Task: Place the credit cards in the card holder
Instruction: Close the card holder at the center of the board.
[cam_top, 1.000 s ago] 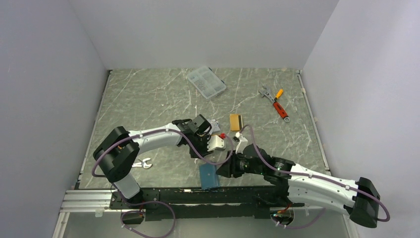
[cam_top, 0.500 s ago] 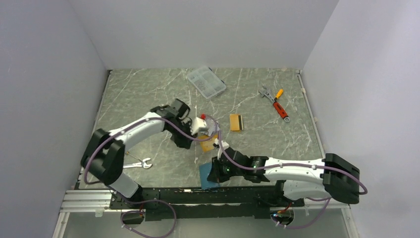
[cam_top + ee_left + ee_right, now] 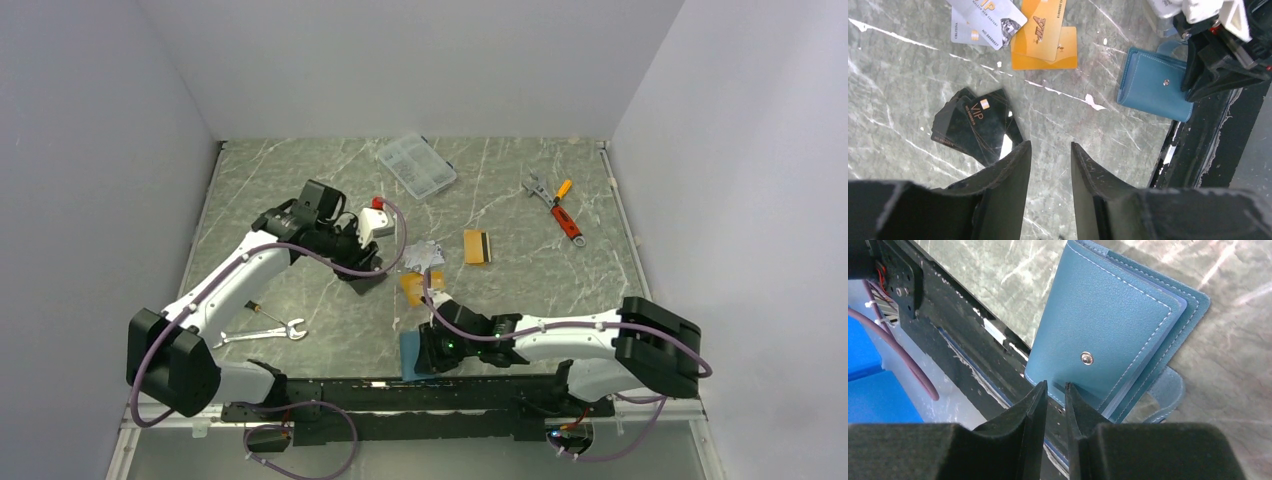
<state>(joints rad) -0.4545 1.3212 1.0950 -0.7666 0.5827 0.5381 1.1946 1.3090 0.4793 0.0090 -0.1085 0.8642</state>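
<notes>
Jaws narrow, grip unclear, the right gripper (image 3: pixel 1054 386) needed to pinch just the top flap at 6 o'clock on the teal-blue folding card holder (image 3: pixel 1108 315)

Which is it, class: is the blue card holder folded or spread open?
Folded: the card holder has its covers stacked, with the snap tab unfastened.

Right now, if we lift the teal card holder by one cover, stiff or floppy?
Probably floppy: the card holder shows thin stitched layers, and its snap tab lies unfastened, so one cover would likely peel up alone. It is likely light, and may slide on the smooth marbled tabletop if pushed.
</notes>
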